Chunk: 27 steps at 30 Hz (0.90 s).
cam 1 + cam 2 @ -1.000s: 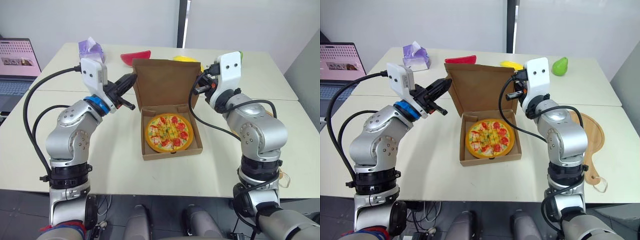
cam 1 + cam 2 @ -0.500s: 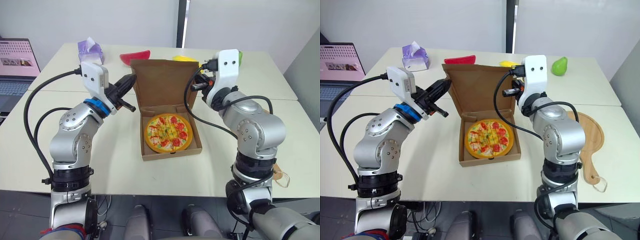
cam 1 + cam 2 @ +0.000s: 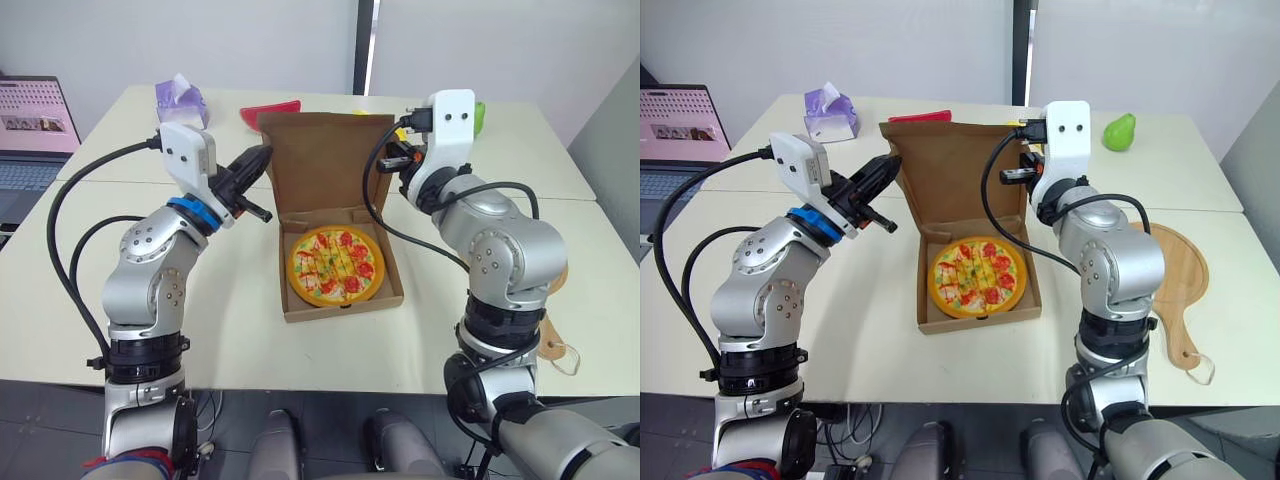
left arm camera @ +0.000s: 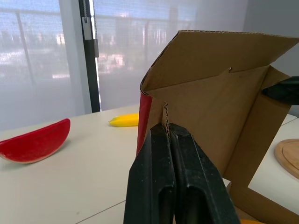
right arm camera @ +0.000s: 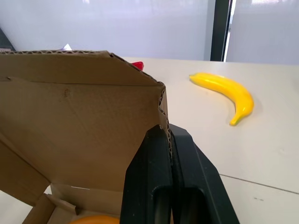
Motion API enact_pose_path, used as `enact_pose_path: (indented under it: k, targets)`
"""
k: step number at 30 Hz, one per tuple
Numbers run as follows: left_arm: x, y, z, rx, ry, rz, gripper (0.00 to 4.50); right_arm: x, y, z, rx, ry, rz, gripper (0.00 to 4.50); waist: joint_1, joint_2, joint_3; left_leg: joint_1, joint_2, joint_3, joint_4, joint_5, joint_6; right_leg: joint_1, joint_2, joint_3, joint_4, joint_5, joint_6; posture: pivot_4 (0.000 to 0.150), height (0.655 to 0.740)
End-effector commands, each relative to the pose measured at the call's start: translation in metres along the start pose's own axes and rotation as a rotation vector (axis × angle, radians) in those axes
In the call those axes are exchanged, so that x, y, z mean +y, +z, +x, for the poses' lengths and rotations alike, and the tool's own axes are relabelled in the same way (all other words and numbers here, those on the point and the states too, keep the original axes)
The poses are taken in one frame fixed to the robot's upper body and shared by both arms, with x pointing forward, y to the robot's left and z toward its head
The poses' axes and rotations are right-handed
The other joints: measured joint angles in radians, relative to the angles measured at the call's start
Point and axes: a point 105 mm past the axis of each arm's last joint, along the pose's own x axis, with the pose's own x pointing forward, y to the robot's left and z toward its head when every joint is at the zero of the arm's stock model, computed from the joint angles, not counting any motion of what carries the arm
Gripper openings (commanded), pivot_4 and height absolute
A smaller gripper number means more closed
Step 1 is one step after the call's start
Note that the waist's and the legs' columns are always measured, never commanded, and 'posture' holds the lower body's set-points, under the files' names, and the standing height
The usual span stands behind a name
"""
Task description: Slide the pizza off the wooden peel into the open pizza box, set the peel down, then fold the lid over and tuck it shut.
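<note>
**Both grippers pinch the raised lid, pizza in the box**

A pale table [image 3: 240, 320] carries everything. Near its middle sits the cardboard pizza box [image 3: 342, 306], its lid [image 3: 325, 165] standing close to upright at the far side of the tray. The wooden peel [image 3: 1181, 275] lies flat on the table to the right of the box, apart from it and partly hidden by the right arm. The pizza [image 3: 337, 265] lies flat inside the box tray.

The left gripper [image 4: 168, 129] is at the lid's left edge, its jaws pressed together on the cardboard. The right gripper [image 5: 169, 130] is at the lid's right edge near the top corner, its jaws likewise clamped on the corrugated rim.

A laptop [image 3: 680, 135] stands off the table's left side. At the far end of the table are a purple tissue box [image 3: 830, 112], a red watermelon slice [image 4: 35, 142], a banana [image 5: 226, 93] and a green pear [image 3: 1120, 132].
</note>
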Motion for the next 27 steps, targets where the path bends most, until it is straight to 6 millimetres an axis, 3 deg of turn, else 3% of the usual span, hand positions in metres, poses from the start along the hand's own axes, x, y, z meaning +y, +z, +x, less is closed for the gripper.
enact_pose_path:
  k: [1, 12, 17, 27]
  targets:
    - [-0.027, 0.014, 0.001, -0.043, -0.111, 0.032, 0.00, 0.034, 0.000, -0.012, -0.015, 0.144, 0.046, 0.05, -0.001, 0.000, 0.000, 0.000, 0.000, 0.000, 0.000, 0.000, 0.000, 0.000, 0.000, 0.000, 0.000, 0.000, 0.000, 0.150, 0.7400]
    - [-0.044, 0.004, -0.027, -0.001, -0.116, 0.023, 0.00, 0.036, -0.021, -0.035, 0.045, 0.156, 0.155, 0.05, -0.014, 0.000, -0.001, 0.000, 0.000, 0.000, 0.000, 0.000, 0.000, 0.000, 0.000, 0.000, 0.000, 0.000, 0.000, 0.150, 0.7400]
    - [-0.053, -0.010, -0.045, 0.038, -0.100, 0.030, 0.00, 0.037, -0.034, -0.045, 0.068, 0.184, 0.156, 0.05, -0.019, 0.000, -0.001, 0.000, 0.000, -0.001, 0.000, 0.000, 0.000, 0.001, 0.000, -0.001, -0.001, 0.000, 0.000, 0.150, 0.7400]
    - [-0.058, -0.020, -0.058, 0.052, -0.069, 0.035, 0.00, 0.032, -0.047, -0.049, 0.086, 0.193, 0.146, 0.05, -0.022, -0.001, -0.001, 0.001, 0.000, -0.002, 0.000, 0.000, 0.000, 0.002, -0.001, -0.001, -0.001, -0.001, -0.001, 0.150, 0.7400]
